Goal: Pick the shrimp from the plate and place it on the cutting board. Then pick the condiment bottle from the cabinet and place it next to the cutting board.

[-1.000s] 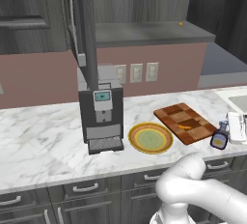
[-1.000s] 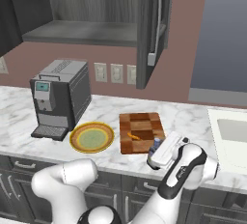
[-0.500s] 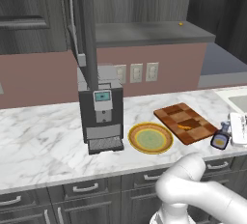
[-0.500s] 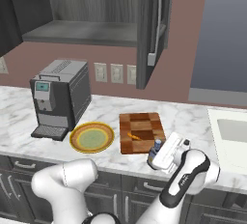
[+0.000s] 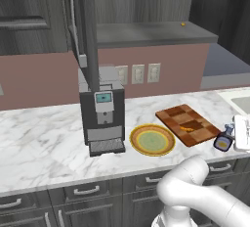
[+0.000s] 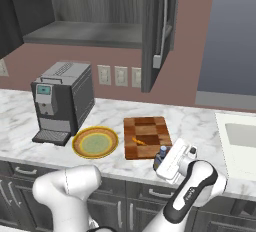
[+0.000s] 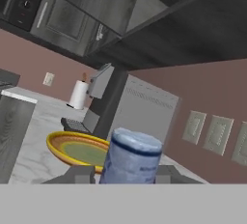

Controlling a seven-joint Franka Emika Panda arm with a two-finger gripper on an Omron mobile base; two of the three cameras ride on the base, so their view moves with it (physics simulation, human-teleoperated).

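Now my claw (image 7: 126,174) is clamped on the condiment bottle (image 5: 223,142), low over the counter (image 5: 44,138) just off the cutting board (image 5: 188,124)'s near right corner.

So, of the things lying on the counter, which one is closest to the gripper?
The condiment bottle, held between the fingers just past the cutting board's near right corner. The plate and the coffee machine sit farther left.

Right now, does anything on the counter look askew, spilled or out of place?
Nothing spilled. The shrimp lies on the cutting board, the plate sits flat. The condiment bottle leans tilted in the gripper just off the board's right end, not yet standing on the counter.
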